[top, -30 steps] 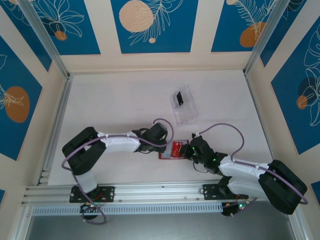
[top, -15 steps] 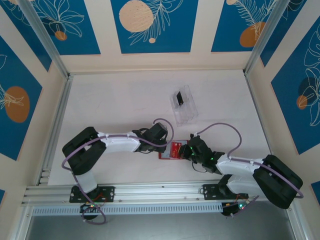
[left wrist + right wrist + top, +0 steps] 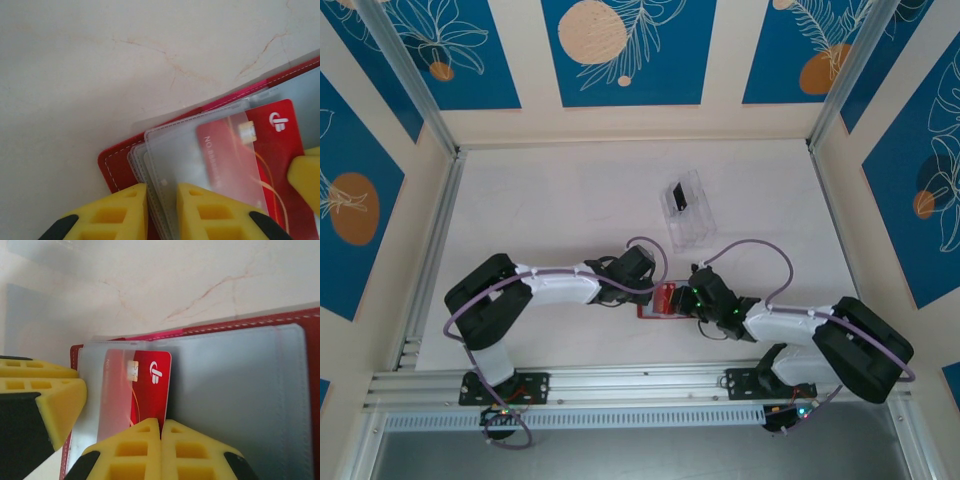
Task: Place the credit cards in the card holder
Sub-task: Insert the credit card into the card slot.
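Observation:
The red card holder (image 3: 664,299) lies open on the table between both grippers, its pale grey inside (image 3: 235,390) facing up. My left gripper (image 3: 162,207) is slightly open at the edge of its clear plastic sleeves (image 3: 185,160), at its left end (image 3: 648,288). My right gripper (image 3: 161,440) is shut on the near edge of a red credit card (image 3: 150,382). Half of that card lies under a clear sleeve, the chip and logo still showing. From above, the right gripper (image 3: 688,300) sits on the holder's right side. A black credit card (image 3: 676,196) stands in the clear tray (image 3: 692,225).
The clear tray stands just beyond the card holder, toward the back. Aluminium rails run along the left and right table sides, with the arm bases at the near edge. Bare table lies to the left and far left.
The right arm has shifted left, pushing its gripper and the red card further over the card holder. The left arm and the holder have stayed put.

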Robot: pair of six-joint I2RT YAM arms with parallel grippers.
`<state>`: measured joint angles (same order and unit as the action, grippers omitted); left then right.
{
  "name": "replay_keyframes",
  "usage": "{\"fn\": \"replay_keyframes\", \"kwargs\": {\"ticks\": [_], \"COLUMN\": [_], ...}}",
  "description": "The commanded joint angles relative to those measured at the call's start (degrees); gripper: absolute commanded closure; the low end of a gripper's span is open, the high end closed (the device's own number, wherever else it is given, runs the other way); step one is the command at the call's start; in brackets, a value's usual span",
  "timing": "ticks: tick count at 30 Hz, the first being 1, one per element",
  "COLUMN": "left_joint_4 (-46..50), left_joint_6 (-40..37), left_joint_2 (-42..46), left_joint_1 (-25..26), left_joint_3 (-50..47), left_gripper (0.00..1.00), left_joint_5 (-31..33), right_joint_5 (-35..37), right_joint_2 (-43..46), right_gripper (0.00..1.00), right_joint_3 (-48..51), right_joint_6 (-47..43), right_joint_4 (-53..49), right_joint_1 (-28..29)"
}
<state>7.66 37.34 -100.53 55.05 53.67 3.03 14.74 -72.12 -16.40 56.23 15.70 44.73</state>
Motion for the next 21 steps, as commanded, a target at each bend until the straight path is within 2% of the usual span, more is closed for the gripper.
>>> {"fn": "replay_keyframes", "kwargs": {"ticks": [1, 11, 16, 21], "left_joint_4": [2.73, 1.96, 2.09, 1.99], "left_joint_6": [-0.53, -0.52, -0.17, 1.7], "left_joint_2": [-3.53, -2.9, -2.3, 0.88], "left_joint_1": [0.85, 0.85, 0.78, -1.2], "left_joint_3": [-2.8, -3.4, -3.57, -5.42], "left_gripper": [0.8, 0.78, 0.74, 0.71], "left_joint_5": [-2.68, -2.9, -2.68, -3.45], "right_joint_5": [-1.55, -5.23, -6.19, -7.74], "right_joint_2": [-3.3, -10.4, -9.77, -7.29], "right_gripper": [1.0, 1.0, 1.0, 0.95], "right_joint_3": [-1.05, -2.67, -2.49, -2.99], "right_joint_6": [-1.91, -1.7, -1.84, -2.65], "right_joint_4": [-1.03, 4.62, 4.55, 2.4], "right_joint_1": [0.78, 1.06, 0.85, 0.14]}}
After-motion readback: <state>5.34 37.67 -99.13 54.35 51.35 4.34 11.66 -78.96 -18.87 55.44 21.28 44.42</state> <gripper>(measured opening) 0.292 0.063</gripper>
